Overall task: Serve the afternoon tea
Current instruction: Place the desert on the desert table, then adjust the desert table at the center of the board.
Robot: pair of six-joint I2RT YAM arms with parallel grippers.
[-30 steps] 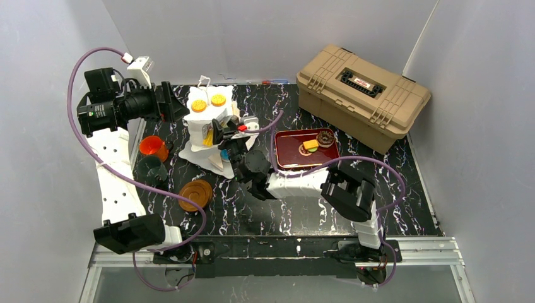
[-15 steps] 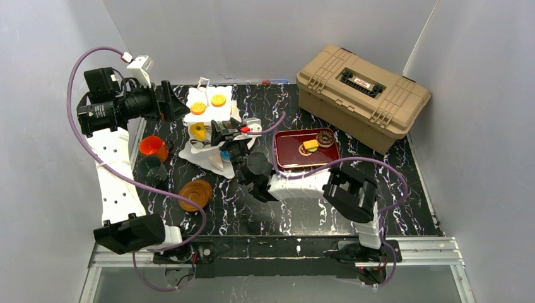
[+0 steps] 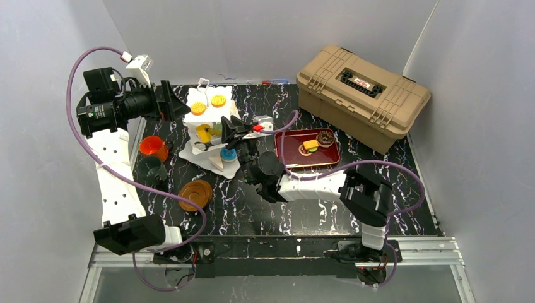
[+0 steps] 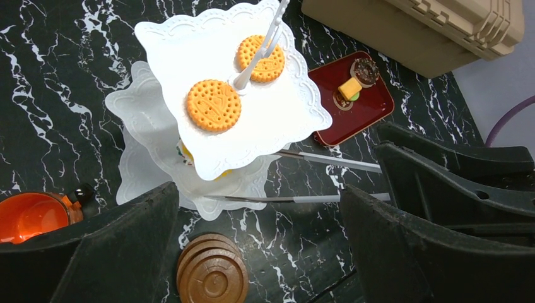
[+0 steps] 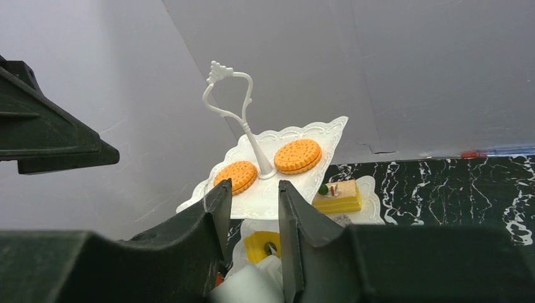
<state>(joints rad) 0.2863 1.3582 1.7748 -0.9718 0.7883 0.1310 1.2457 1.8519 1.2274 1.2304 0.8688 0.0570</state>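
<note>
The right gripper (image 5: 253, 196), clenched on the metal tongs (image 4: 328, 161), was still at the stand (image 4: 183, 57) by the bench's back-left corner, with a yellow pastry (image 3: 203, 132) on its middle tier. The donut (image 3: 325, 137) and cake (image 3: 310, 146) on the red tray (image 3: 290, 159) likely came next.

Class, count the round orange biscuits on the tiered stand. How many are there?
2: one biscuit and another, on the top plate, either side of the handle. The lower tiers are partly hidden.
</note>
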